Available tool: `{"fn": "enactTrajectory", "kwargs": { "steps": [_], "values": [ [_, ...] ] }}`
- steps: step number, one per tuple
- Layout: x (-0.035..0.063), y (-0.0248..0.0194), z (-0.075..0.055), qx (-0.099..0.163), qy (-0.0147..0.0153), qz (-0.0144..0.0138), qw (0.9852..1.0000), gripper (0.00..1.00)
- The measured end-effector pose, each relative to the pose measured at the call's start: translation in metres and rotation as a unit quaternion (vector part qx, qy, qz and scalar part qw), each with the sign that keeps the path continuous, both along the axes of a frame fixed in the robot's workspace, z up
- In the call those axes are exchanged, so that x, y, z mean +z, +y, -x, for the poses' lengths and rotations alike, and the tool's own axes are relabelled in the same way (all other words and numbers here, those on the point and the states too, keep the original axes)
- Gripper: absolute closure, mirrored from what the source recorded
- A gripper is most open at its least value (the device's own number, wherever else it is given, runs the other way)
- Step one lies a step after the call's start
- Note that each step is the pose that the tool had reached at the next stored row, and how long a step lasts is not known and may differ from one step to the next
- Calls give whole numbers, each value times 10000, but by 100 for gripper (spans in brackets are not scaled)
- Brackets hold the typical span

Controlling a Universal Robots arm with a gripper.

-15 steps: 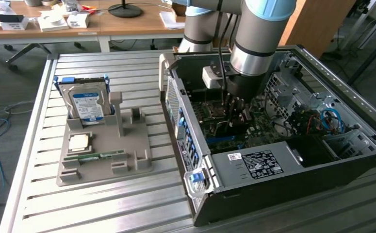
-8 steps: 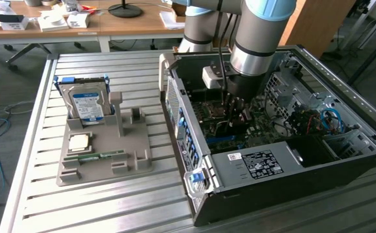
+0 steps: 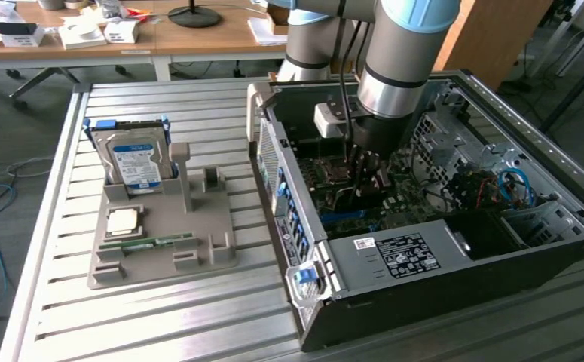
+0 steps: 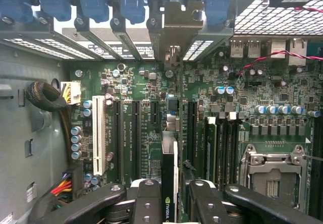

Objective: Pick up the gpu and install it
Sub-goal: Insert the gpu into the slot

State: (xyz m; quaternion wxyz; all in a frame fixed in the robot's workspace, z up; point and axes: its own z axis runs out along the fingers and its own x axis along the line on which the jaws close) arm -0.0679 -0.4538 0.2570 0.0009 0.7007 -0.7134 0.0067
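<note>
The gpu [image 4: 168, 169] shows edge-on in the wrist view, as a thin dark card with a logo on its edge and a silver end bracket [image 4: 175, 30] reaching the case's rear slot openings. My gripper [image 4: 169, 196] is shut on it, with black fingers [image 4: 146, 199] pressed against both of its faces. The card stands upright over the motherboard [image 4: 131, 82], in line with the black expansion slots; whether it is seated I cannot tell. In the exterior view the gripper [image 3: 362, 172] reaches down inside the open computer case [image 3: 423, 260], and the gpu [image 3: 357, 190] hangs below it.
A grey fixture [image 3: 161, 256] on the slatted metal table holds a blue-labelled hard drive [image 3: 136, 162], a processor chip [image 3: 123, 220] and a memory stick [image 3: 151, 243]. Inside the case are a white slot [image 4: 99, 133], memory modules [image 4: 212, 148], a processor socket [image 4: 272, 176] and cable bundles [image 4: 48, 95].
</note>
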Motion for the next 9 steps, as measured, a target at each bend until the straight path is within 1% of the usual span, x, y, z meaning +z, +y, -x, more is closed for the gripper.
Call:
{"fn": "enactTrajectory", "kwargs": {
  "steps": [9],
  "values": [
    [0, -1, 1, 28, 0, -2, 10000, 74]
  ]
}}
